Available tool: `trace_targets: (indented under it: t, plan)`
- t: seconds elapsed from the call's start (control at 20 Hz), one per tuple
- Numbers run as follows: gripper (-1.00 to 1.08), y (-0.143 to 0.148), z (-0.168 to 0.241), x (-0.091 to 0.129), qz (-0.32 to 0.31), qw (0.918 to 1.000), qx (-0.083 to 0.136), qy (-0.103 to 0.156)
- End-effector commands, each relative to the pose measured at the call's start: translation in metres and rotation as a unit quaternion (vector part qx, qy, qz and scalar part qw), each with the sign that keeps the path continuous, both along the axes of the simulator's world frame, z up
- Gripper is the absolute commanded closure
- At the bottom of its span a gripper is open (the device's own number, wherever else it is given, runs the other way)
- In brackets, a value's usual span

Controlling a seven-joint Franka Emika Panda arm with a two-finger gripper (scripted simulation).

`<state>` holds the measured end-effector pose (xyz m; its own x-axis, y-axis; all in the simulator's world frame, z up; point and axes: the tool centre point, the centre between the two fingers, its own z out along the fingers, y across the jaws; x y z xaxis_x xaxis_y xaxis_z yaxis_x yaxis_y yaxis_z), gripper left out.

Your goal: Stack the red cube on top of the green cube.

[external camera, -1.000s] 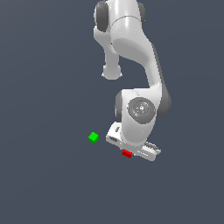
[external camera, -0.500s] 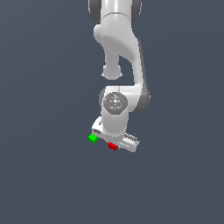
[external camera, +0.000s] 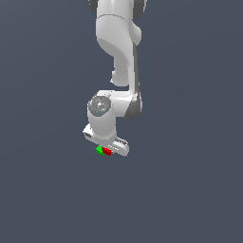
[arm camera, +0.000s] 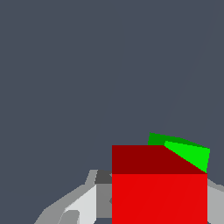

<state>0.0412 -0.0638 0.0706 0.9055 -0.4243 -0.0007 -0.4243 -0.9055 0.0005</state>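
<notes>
In the exterior view the red cube [external camera: 107,151] shows just under the white hand, held by my gripper [external camera: 106,150]. The green cube [external camera: 99,150] lies on the floor, touching or overlapping the red cube's side toward the exterior view's left. In the wrist view the red cube [arm camera: 159,188] fills the space between my fingers [arm camera: 83,203], and the green cube [arm camera: 188,153] peeks out from behind its far edge, mostly hidden. I cannot tell from these views whether the red cube rests on the green one or hangs just above it.
The dark grey floor [external camera: 190,190] spreads around the cubes on all sides. The white arm [external camera: 118,52] rises above the hand.
My gripper has carried the red cube toward the exterior view's left, from apart from the green cube to right over or against it.
</notes>
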Motion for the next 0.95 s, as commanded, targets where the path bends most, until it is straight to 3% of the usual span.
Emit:
trace_targets:
  t: [0.0,0.4,0.45,0.9]
  plan:
    - [1.08,-0.015,-0.004,-0.009,0.0,1.0,0.0,-0.001]
    - [1.08,-0.037,-0.01,-0.021,0.001,1.0,0.0,0.0]
    - [-0.92,-0.037,-0.01,-0.021,0.001,1.0,0.0,0.0]
    - [-0.92,-0.037,-0.01,-0.021,0.001,1.0,0.0,0.0]
